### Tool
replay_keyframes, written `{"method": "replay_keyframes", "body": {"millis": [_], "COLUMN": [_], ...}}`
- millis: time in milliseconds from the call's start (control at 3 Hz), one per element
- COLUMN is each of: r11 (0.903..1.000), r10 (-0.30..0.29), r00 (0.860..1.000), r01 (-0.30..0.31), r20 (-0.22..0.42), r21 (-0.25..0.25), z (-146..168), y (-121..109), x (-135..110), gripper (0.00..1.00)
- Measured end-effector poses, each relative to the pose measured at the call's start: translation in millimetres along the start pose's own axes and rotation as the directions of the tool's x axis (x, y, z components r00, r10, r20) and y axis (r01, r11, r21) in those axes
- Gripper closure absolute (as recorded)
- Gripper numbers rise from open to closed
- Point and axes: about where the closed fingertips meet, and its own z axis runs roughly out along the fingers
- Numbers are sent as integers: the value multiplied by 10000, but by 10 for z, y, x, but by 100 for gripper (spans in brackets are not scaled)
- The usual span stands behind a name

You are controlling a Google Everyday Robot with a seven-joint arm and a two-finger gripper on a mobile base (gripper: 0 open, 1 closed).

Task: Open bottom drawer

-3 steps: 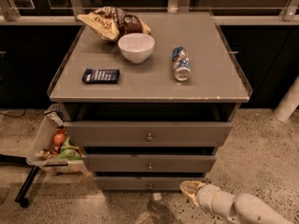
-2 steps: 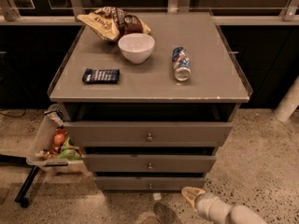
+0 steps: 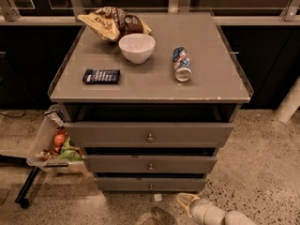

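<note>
The bottom drawer (image 3: 150,183) is the slimmest grey-brown front of the three, low on the cabinet, with a tiny round knob (image 3: 151,187) at its centre. A dark gap shows above its front and its interior is hidden. The mid-sized drawer (image 3: 150,164) and the tall top drawer (image 3: 149,134) sit above it. My gripper (image 3: 186,201), with a yellowish tip on a white arm (image 3: 211,215), is near the floor, below and to the right of the bottom drawer's knob and apart from it.
On the cabinet top (image 3: 211,78) are a white bowl (image 3: 136,47), a chip bag (image 3: 112,23), a can on its side (image 3: 181,64) and a dark packet (image 3: 101,76). A clear bin of produce (image 3: 51,144) hangs at the left. A white post (image 3: 289,102) stands at the right.
My gripper has moved down and slightly left, closer to the floor and the frame's bottom edge. The drawers have not moved.
</note>
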Motion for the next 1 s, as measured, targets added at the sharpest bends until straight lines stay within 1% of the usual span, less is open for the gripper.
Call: {"method": "replay_keyframes", "body": {"millis": [333, 667, 1000], "r11": [9998, 9956, 9864], "r10": [176, 240, 63], "r00": [9998, 9997, 9996], "r01": [-176, -241, -16], "r20": [-24, -23, 281], "r21": [-107, -907, -1642], "z": [166, 486, 701], "y": [-153, -287, -540], "x": [172, 474, 473], "gripper": [100, 100, 100]}}
